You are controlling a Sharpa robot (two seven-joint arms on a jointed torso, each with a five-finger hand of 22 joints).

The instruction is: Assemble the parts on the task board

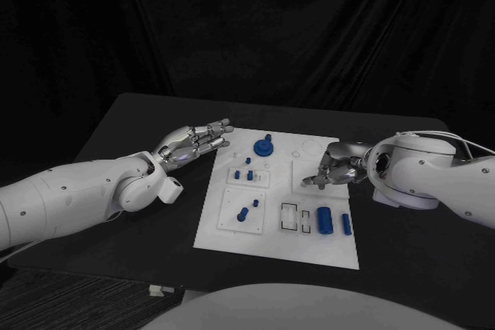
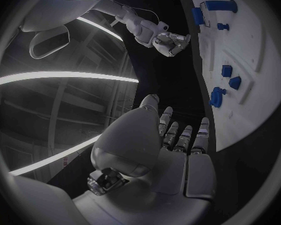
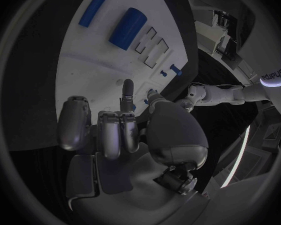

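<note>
The white task board (image 1: pixel 280 233) lies mid-table. On it are a round blue piece (image 1: pixel 265 147) at the far end, small blue pegs (image 1: pixel 243 175), another small blue part (image 1: pixel 244 215), and two blue cylinders (image 1: pixel 324 220) near the right edge. My left hand (image 1: pixel 196 142) hovers beside the board's far left corner, fingers stretched out and apart, holding nothing. My right hand (image 1: pixel 335 169) is over the board's right side with its fingers curled in. One finger (image 3: pixel 127 87) points down at the white surface. Nothing shows in its grasp. The thick cylinder (image 3: pixel 127 27) lies on the near side of that hand.
Two empty rectangular slots (image 1: pixel 296 217) sit left of the cylinders. The black table (image 1: pixel 144 222) extends around the board, with its left edge slanting close behind my left arm. A dark curtain closes off the back.
</note>
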